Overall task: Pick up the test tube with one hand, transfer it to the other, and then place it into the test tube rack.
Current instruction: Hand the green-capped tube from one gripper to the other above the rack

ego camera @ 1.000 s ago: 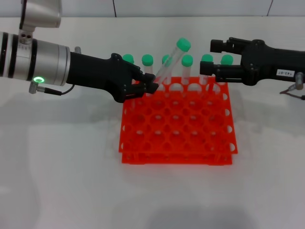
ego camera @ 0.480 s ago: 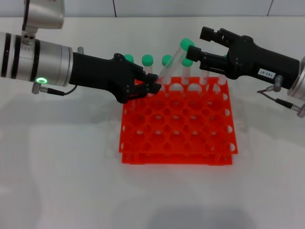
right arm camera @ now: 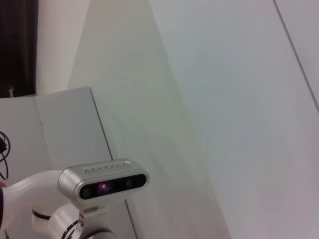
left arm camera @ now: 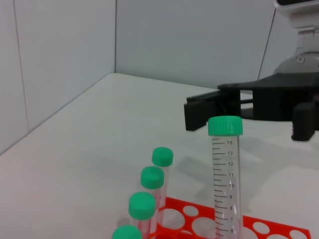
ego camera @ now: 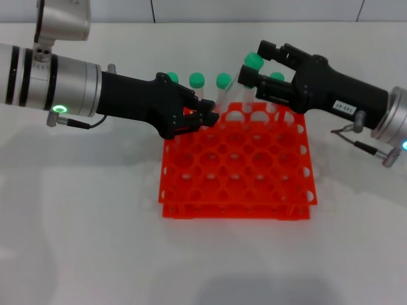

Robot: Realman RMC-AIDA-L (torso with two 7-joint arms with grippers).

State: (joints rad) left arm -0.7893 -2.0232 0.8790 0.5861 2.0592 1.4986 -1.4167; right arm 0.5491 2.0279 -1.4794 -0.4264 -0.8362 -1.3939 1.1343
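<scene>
Green-capped, the test tube (ego camera: 236, 86) leans above the test tube rack (ego camera: 236, 166) at frame centre, your left gripper (ego camera: 206, 114) clamped low; the right gripper (ego camera: 254, 75), fingers spread, is around its cap, handover imminent

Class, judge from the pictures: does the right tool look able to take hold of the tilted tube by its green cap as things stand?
Probably yes. The right tool is open with its fingers either side of the cap of the tube, which the left tool holds low down; nothing lies between.
</scene>
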